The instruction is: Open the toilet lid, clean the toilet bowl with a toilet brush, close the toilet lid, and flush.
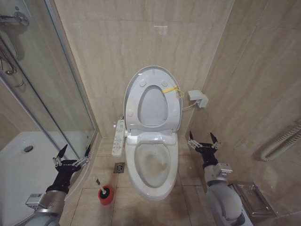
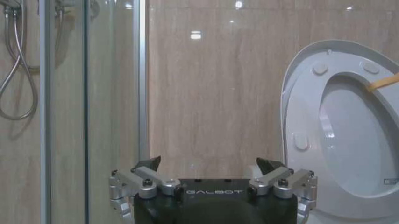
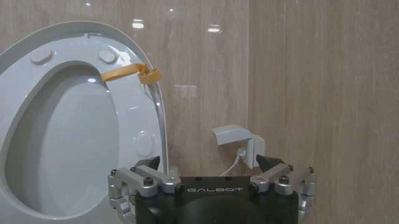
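Both my grippers, left [image 1: 72,153] and right [image 1: 202,140], hung spread and empty beside the bowl [image 1: 151,162]. Lid [image 1: 153,74] stood upright against the wall, leaving the bowl exposed; brush [image 1: 99,184] sat in its cup on the floor.

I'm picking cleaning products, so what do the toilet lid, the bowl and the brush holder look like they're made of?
The toilet lid looks like glossy white plastic, thin-edged with moulded bumpers. The toilet bowl seems glazed ceramic, thick-rimmed and shiny. The red cup holder is probably plastic.

Glossy white plastic toilet lid [image 1: 151,75] is catching the light; the ceramic toilet bowl [image 1: 136,176] is shining smooth, polished beige wall tiles [image 1: 108,42] gleaming.
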